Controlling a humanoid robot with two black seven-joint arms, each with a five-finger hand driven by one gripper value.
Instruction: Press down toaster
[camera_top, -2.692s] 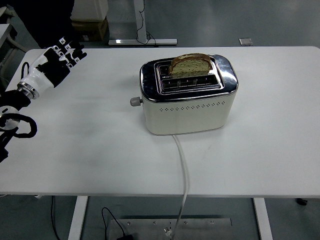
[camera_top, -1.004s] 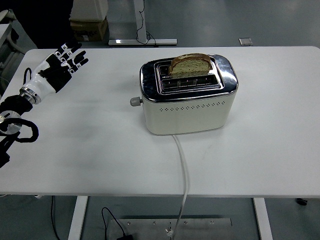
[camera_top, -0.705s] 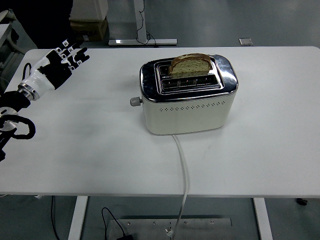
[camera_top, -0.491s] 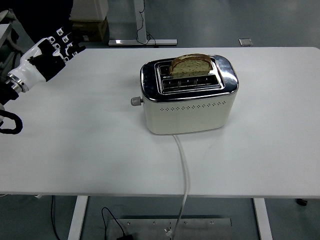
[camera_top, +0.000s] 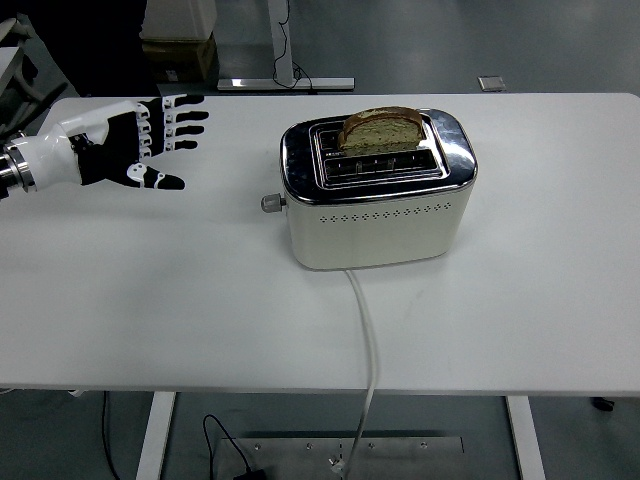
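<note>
A cream toaster (camera_top: 377, 214) with a shiny chrome top stands in the middle of the white table (camera_top: 150, 290). A slice of brown bread (camera_top: 380, 128) sticks up out of its far slot. The grey lever knob (camera_top: 269, 202) juts from the toaster's left end, in its raised position. My left hand (camera_top: 150, 140) hovers over the table's far left, palm facing down, fingers spread and pointing right toward the toaster, holding nothing. It is well apart from the knob. My right arm is out of the picture.
The toaster's white cord (camera_top: 366, 340) runs from its front down over the table's near edge. Beyond the far edge stand a cardboard box (camera_top: 180, 50) and a desk frame's foot (camera_top: 285, 83) on the floor.
My left hand has swung in from the far left corner toward the toaster and rotated so its spread fingers point right. Toaster, bread and knob have not moved.
</note>
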